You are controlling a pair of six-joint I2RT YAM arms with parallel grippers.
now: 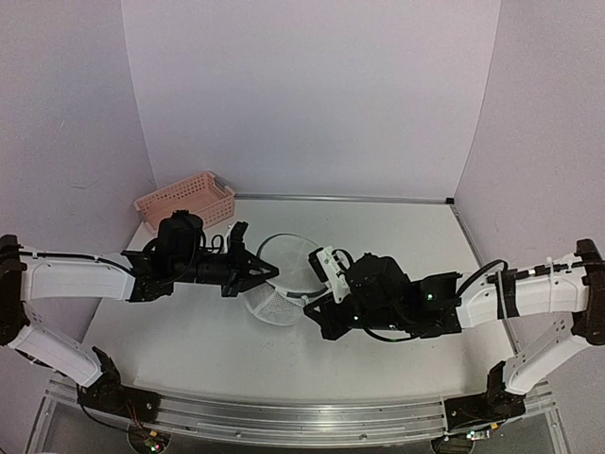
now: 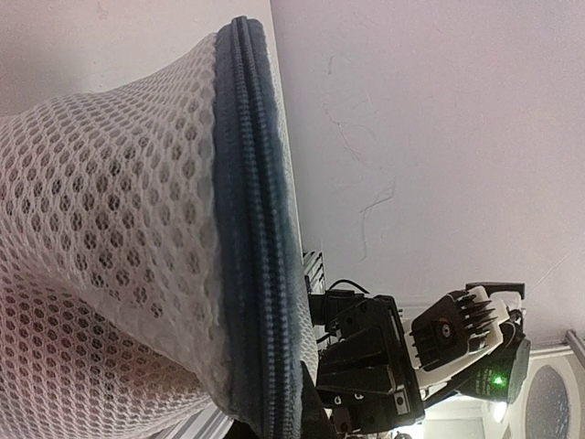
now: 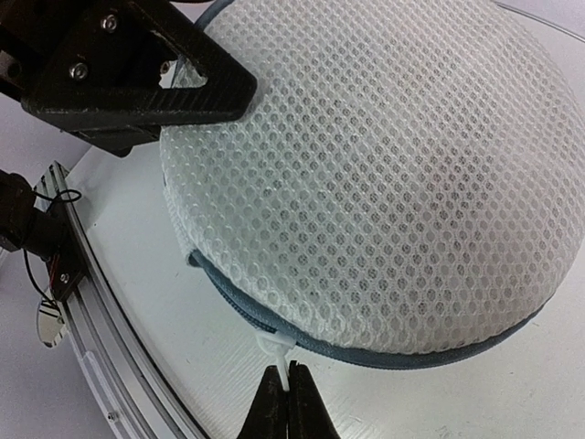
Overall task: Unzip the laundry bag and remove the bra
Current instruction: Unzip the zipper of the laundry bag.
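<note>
Arms stretched inward, well above the table: left jaws clamp the laundry bag [image 3: 384, 165] rim, right jaws pinch the zip pull [image 3: 277, 346].

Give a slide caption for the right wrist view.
Right claw pinches the white zip pull of the laundry bag; left claw steadies it.

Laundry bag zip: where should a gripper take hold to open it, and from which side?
Grip the small white plastic zip pull, which sticks out from the dark grey zip rim of the white mesh laundry bag at its lower edge. Come in well above the table from the right arm's side; the right gripper looks pinched on it there.
</note>
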